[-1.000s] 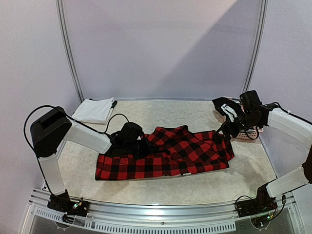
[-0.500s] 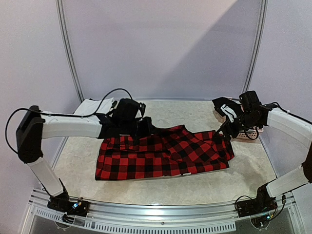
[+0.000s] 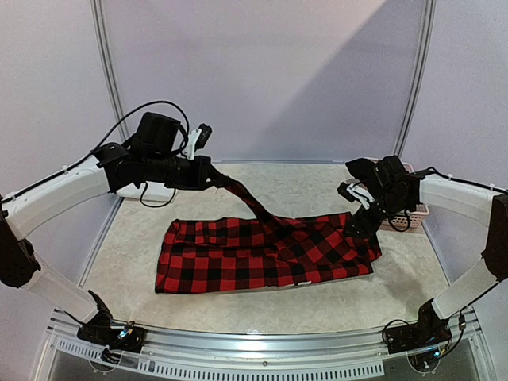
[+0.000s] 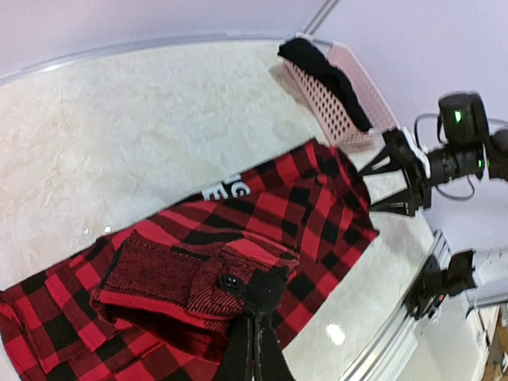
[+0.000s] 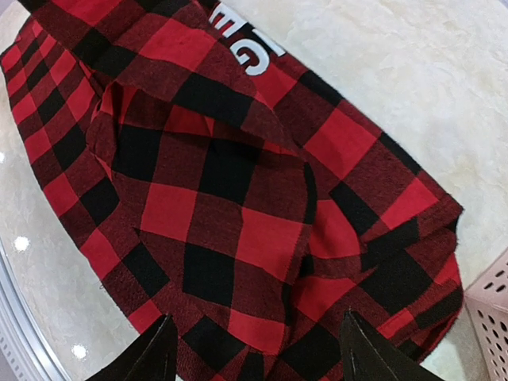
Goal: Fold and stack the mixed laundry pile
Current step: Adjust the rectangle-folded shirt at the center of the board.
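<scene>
The red-and-black checked flannel shirt point(image 3: 262, 254) lies spread across the middle of the table. My left gripper point(image 3: 208, 176) is raised at the back left. It is shut on the shirt's sleeve cuff point(image 4: 198, 278), which stretches taut down to the shirt body. In the left wrist view the left gripper point(image 4: 266, 290) pinches the cuff beside a button. My right gripper point(image 3: 357, 214) hovers open just above the shirt's right end. In the right wrist view the right gripper point(image 5: 258, 357) is spread wide over the checked cloth point(image 5: 238, 182). A dark garment point(image 4: 325, 67) lies in the basket.
A pink perforated basket point(image 3: 406, 213) stands at the right edge, close behind my right gripper, and shows in the left wrist view point(image 4: 333, 111) and the right wrist view point(image 5: 492, 305). A folded white cloth point(image 3: 151, 193) lies at the back left, mostly hidden by my left arm.
My left gripper has risen from the shirt and swung up and back to the left, pulling the sleeve out taut. My right gripper has shifted slightly left over the shirt's right end.
</scene>
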